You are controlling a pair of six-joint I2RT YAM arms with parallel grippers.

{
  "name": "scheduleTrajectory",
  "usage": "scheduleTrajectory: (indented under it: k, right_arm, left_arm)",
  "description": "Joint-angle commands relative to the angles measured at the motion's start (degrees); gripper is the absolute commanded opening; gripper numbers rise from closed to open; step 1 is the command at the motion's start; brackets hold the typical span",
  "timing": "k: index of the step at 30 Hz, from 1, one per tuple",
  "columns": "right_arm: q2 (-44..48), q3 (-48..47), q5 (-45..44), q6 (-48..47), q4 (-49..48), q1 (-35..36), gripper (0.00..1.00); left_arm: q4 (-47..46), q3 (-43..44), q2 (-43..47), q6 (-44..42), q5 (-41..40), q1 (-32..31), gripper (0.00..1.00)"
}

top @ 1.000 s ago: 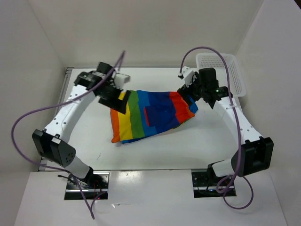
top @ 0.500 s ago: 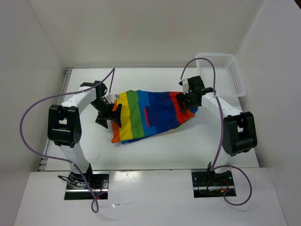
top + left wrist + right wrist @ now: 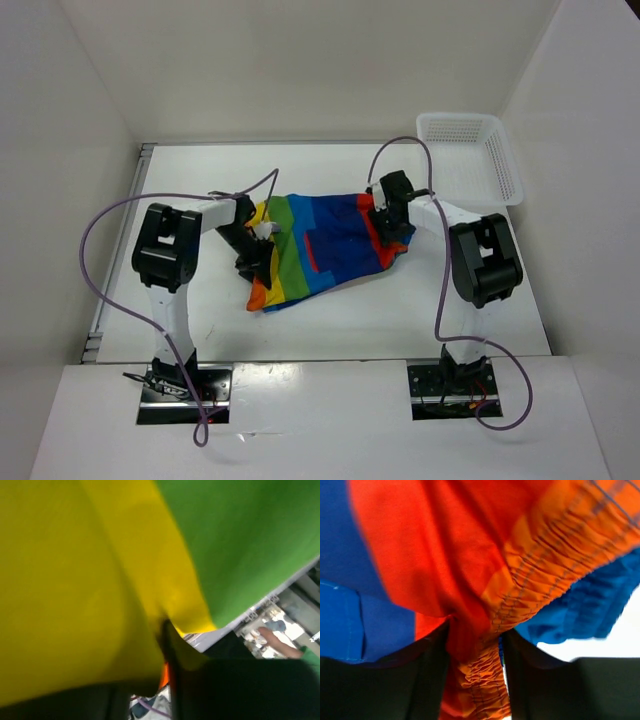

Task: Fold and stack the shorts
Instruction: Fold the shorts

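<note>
The left fingers [image 3: 225, 690] have closed on the yellow left edge of the shorts [image 3: 320, 250], the right fingers [image 3: 395, 680] on the red-orange waistband. The shorts lie mid-worktop [image 3: 200, 190], bunched narrower than before; a lift to fold looks next.

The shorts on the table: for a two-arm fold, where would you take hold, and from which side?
Take the two opposite ends, coming from above. The shorts lie spread flat, so each end offers a free edge: the gathered elastic waistband for the right gripper, the yellow end for the left gripper. Both wrist views show cloth pinched there.
</note>
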State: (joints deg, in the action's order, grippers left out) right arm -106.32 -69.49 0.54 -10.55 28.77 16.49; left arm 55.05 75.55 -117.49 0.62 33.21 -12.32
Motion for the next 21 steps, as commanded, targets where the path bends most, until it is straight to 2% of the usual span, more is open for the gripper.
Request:
scheduleTrajectory:
  k: [1, 2, 4, 5, 6, 9, 13, 15, 16, 18, 19, 21]
  right_arm:
    - [-1.0, -3.1, 5.4, 0.3, -1.1, 3.6, 0.44]
    - [-1.0, -3.1, 6.3, 0.3, -0.4, 4.6, 0.37]
    - [0.1, -3.6, 8.9, 1.9, 0.1, 7.6, 0.31]
    - [1.2, -3.6, 9.6, 3.0, 0.1, 8.5, 0.26]
    - [1.7, -3.6, 10.5, 4.1, 0.1, 9.2, 0.26]
    - [3.4, -3.6, 11.6, 9.6, -1.0, 9.2, 0.24]
    - [2.1, -4.8, -2.9, 10.1, -5.2, 9.2, 0.18]
    - [0.3, -6.6, -6.6, 10.1, -7.0, 9.2, 0.17]
    - [0.3, -8.9, -8.0, 9.6, -7.6, 9.2, 0.24]
    - [-1.0, -11.3, -9.0, 8.2, -7.6, 9.2, 0.51]
    - [-1.0, -13.2, -9.0, 7.3, -7.6, 9.2, 0.56]
    - [1.2, -14.5, -3.5, 4.4, -6.2, 9.2, 0.64]
  left_arm:
    - [-2.2, 0.5, -2.0, -0.6, 2.3, 0.5, 0.32]
    - [-2.2, 1.2, -2.0, -0.6, 2.3, 1.1, 0.23]
    - [-2.7, 2.2, -0.4, -0.6, -2.8, 2.6, 0.15]
    - [-3.6, 3.4, 0.5, -0.6, -6.1, 4.5, 0.12]
    - [-4.6, 3.4, 1.4, -0.6, -14.1, 5.6, 0.10]
    - [-7.6, 6.7, 3.8, -0.6, -21.9, 9.9, 0.10]
    - [-6.7, 9.1, 3.8, -0.6, -23.4, 10.6, 0.20]
    - [-9.1, 9.1, 3.8, -0.6, -25.0, 10.6, 0.23]
    - [-9.6, 9.1, 4.4, -0.6, -25.6, 10.6, 0.27]
    - [-9.6, 9.1, 5.1, -0.6, -25.7, 11.1, 0.35]
    - [-9.6, 9.6, 5.6, -0.6, -24.2, 11.1, 0.38]
    - [-10.1, 8.9, 7.9, -0.6, -23.5, 11.6, 0.42]
